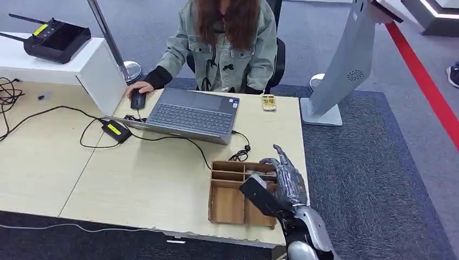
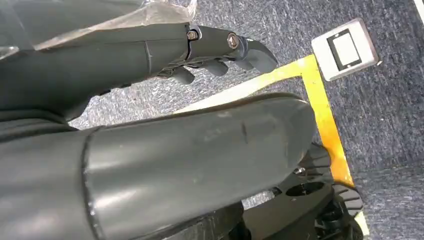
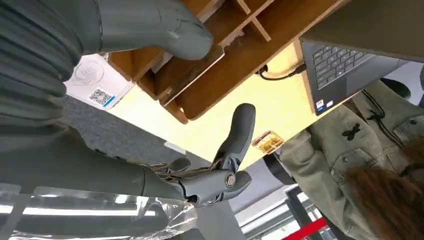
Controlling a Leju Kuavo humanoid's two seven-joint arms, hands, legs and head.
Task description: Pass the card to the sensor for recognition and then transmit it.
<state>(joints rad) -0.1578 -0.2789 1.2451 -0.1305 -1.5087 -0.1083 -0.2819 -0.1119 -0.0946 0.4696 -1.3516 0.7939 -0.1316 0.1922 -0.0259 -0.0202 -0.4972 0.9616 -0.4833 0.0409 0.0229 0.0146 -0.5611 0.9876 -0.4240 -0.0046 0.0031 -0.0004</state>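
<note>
My right hand [image 1: 282,181] hovers over the right part of a wooden divided tray [image 1: 230,203] near the table's front edge. Its fingers [image 3: 235,137] are spread and the thumb [image 3: 165,25] reaches over a tray compartment [image 3: 260,50], close to a thin flat panel [image 3: 192,75] leaning there; I cannot tell if that is the card. A white card with a QR code [image 3: 95,82] lies by the tray's corner, under the hand. A small yellow item [image 1: 268,103] lies at the table's far edge. My left hand [image 2: 220,50] hangs over the carpet, holding nothing.
A person sits across the table with a hand on a mouse [image 1: 138,100] beside an open laptop [image 1: 192,115]. Cables [image 1: 162,135] and a black adapter [image 1: 115,130] cross the table. A white kiosk stand [image 1: 346,70] rises right of the table.
</note>
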